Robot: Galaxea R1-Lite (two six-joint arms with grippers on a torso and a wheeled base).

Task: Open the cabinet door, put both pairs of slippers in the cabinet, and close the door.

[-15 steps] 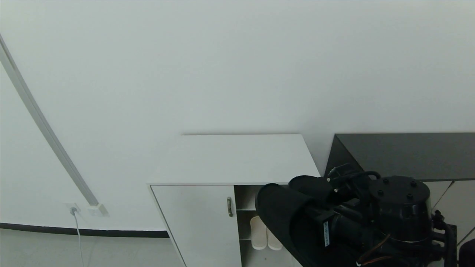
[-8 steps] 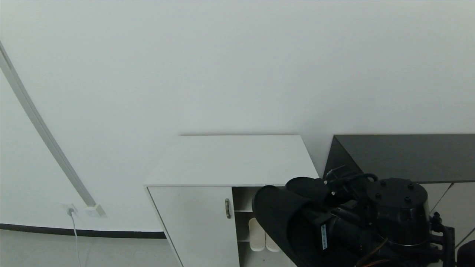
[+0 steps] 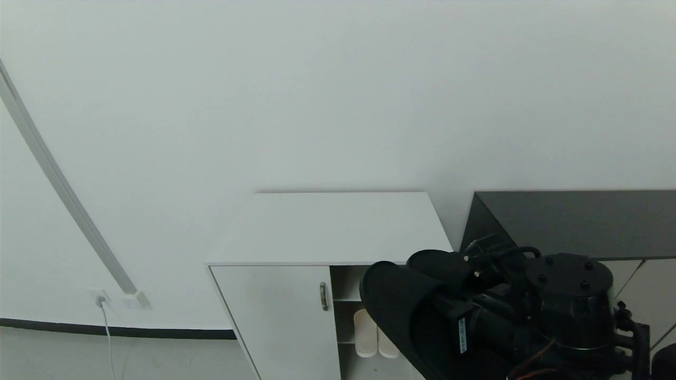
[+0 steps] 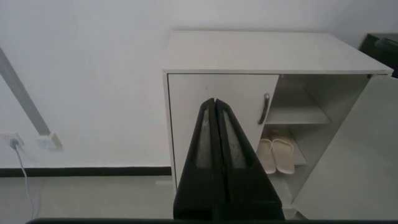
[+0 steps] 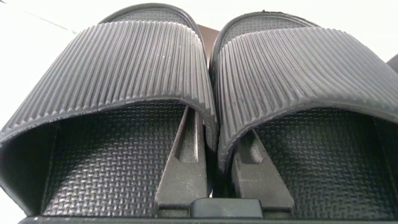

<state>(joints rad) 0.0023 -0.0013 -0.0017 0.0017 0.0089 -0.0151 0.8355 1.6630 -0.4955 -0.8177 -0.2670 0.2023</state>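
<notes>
My R gripper [image 5: 211,152] is clamped on the ribbed rubber black slippers [image 5: 137,68], one finger under each strap, inner walls pinched together, at 5 o'clock in head view. L gripper [image 4: 215,115] is pressed flat together, empty. Smooth white slippers [image 3: 369,335] sit inside the boxy white cabinet [image 3: 327,227], approx 5 o'clock of its metal handle [image 3: 323,296].

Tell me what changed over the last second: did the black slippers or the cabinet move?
Only the head camera swung a little, sliding the whole scene leftward; nothing itself moved. The right gripper stays clamped on the black slippers in front of the open cabinet, with the white slippers on a shelf inside.
</notes>
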